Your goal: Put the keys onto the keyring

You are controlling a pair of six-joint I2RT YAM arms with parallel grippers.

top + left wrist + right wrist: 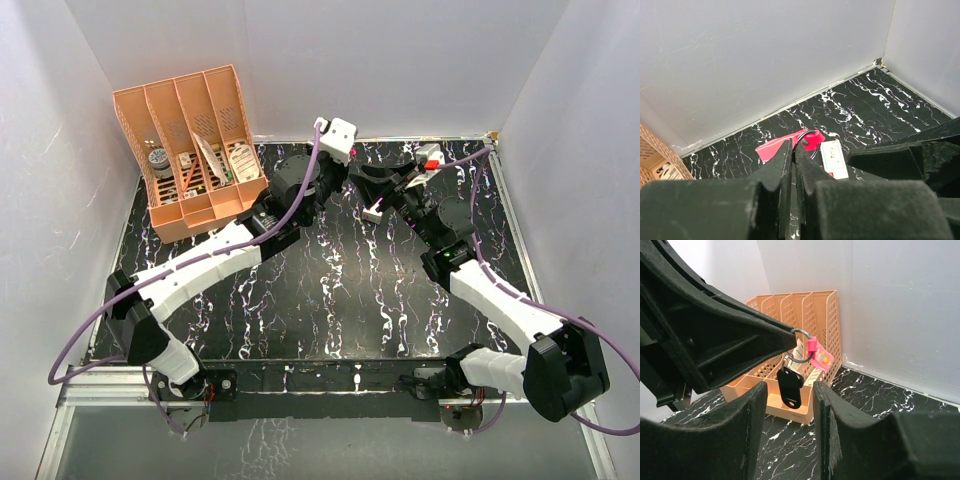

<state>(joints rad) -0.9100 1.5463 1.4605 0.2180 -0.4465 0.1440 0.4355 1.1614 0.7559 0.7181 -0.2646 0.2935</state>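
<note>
Pinching the keyring by its small round ring end, the left claw has its fingers nearly closed, with only a sliver of gap showing in its own wrist view. The ring sits right at the fingertips. The magenta strap hangs from it, raised off the counter. In the right wrist view the strap shows against the front of the peach organizer.

A black tag dangles from the same ring, lower than the strap, in front of the organizer's low front lip. Between ring and tag is the key, a small pale metal piece partly covered by the tag. Whether it is threaded on the ring I cannot tell.

The right claw is partly open and holds nothing. Its two padded fingers frame the black tag from below without touching it.

From above, both claws meet to the right of the organizer, near the back wall. In the left wrist view a small white box shows just beside the strap, on the side away from the organizer. Whether it lies on the counter or hangs I cannot tell.
</note>
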